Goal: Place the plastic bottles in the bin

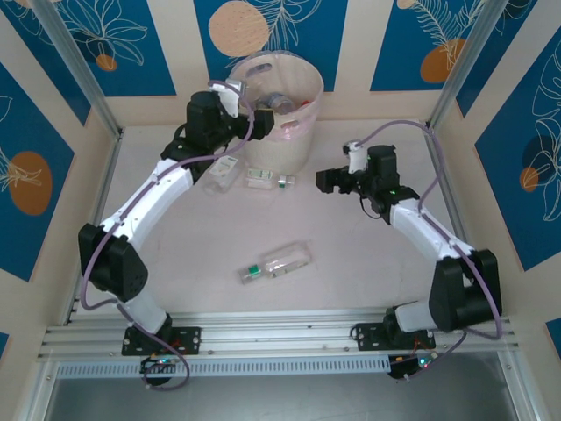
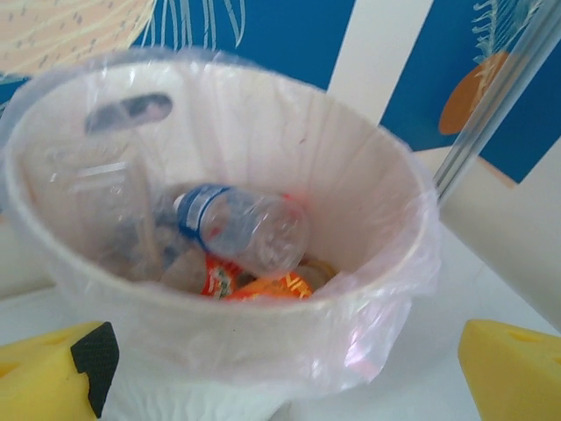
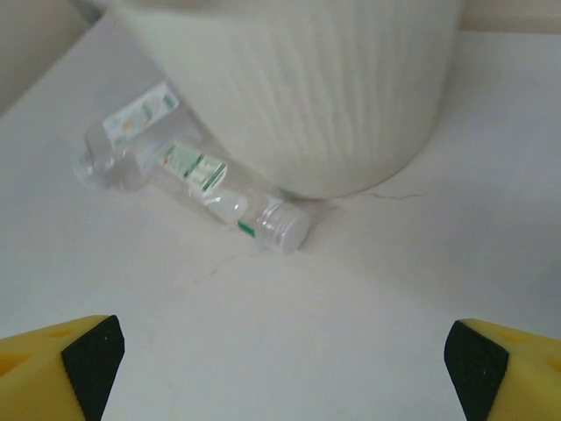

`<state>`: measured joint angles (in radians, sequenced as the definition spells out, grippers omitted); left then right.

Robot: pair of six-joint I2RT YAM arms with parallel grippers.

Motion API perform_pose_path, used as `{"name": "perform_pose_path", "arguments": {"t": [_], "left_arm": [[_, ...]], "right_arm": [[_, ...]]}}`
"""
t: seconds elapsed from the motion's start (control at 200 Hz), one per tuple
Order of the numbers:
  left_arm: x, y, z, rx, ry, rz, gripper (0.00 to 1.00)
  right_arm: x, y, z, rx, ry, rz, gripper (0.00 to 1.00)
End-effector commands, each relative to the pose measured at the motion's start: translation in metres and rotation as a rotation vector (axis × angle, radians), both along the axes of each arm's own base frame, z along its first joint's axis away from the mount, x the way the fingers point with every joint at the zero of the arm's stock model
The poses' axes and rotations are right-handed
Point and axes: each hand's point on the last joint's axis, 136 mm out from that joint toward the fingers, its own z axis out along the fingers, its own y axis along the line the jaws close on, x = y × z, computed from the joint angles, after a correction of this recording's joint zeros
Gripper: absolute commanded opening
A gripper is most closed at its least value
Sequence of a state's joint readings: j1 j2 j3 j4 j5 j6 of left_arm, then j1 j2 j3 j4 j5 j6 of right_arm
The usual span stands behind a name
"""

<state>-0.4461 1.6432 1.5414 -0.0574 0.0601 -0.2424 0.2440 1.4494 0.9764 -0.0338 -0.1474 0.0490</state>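
Nearest, one clear bottle [image 1: 276, 263] lay on its side on the bare tabletop [image 1: 368, 263], well apart from everything else, with its green cap toward the left. Farther back, the right tool [image 1: 331, 180] hovered with its fingers [image 3: 79, 360] spread wide and nothing between them. It faced two more bottles lying at the foot of the bin. A green-labelled bottle [image 3: 232, 197] lay just beside the bin's base, and a second bottle [image 3: 123, 145] lay close to it; I could not make out that one's cap in the blurred wrist view. Beyond those, the left tool [image 1: 232, 95] hung at the bin's rim, likewise spread and empty. The bin [image 1: 298, 132] stood at the far edge and held several bottles, with a blue-labelled bottle [image 2: 241, 228] lying on top of orange and red wrappers.

The loose bottles looked empty, so probably light, thin-walled and slick. They would likely dent under a hard squeeze and roll if nudged. The best hold seemed to be across the label at mid-body, fingers square to the long axis, not on the tapering neck.
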Motion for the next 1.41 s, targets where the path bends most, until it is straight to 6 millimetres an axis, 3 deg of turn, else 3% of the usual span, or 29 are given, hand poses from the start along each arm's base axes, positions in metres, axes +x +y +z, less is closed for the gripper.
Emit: {"name": "perform_pose_path", "arguments": {"t": [0.0, 0.1, 0.205, 0.34, 0.525, 0.715, 0.94, 1.085, 1.15, 1.245, 1.4], "left_arm": [[-0.002, 0.023, 0.008, -0.060, -0.011, 0.106, 1.00], [-0.004, 0.042, -0.019, -0.079, 0.059, 0.172, 1.00], [-0.007, 0.062, -0.046, -0.115, 0.128, 0.236, 1.00], [-0.009, 0.090, -0.082, -0.155, 0.227, 0.318, 1.00], [-0.011, 0.115, -0.115, -0.227, 0.298, 0.383, 1.00], [-0.012, 0.130, -0.128, -0.232, 0.335, 0.413, 1.00], [-0.012, 0.146, -0.140, -0.238, 0.354, 0.456, 1.00], [-0.010, 0.150, -0.147, -0.257, 0.374, 0.467, 1.00], [-0.009, 0.151, -0.149, -0.265, 0.382, 0.468, 1.00], [-0.009, 0.154, -0.152, -0.269, 0.389, 0.474, 1.00], [-0.011, 0.160, -0.153, -0.273, 0.388, 0.487, 1.00]], "right_arm": [[0.000, 0.034, 0.000, -0.136, -0.161, 0.295, 0.96], [0.000, 0.056, -0.027, -0.270, -0.206, 0.479, 0.94], [0.014, 0.070, -0.057, -0.401, -0.221, 0.575, 0.92], [0.040, 0.075, -0.078, -0.505, -0.249, 0.607, 0.90], [0.062, 0.092, -0.106, -0.627, -0.307, 0.688, 0.88], [0.084, 0.108, -0.118, -0.645, -0.321, 0.735, 0.84], [0.081, 0.115, -0.146, -0.688, -0.290, 0.831, 0.83], [0.079, 0.117, -0.149, -0.686, -0.285, 0.842, 0.77], [0.080, 0.118, -0.150, -0.683, -0.286, 0.837, 0.71], [0.079, 0.118, -0.153, -0.682, -0.286, 0.828, 0.51], [0.074, 0.117, -0.145, -0.664, -0.282, 0.804, 0.36]]}}
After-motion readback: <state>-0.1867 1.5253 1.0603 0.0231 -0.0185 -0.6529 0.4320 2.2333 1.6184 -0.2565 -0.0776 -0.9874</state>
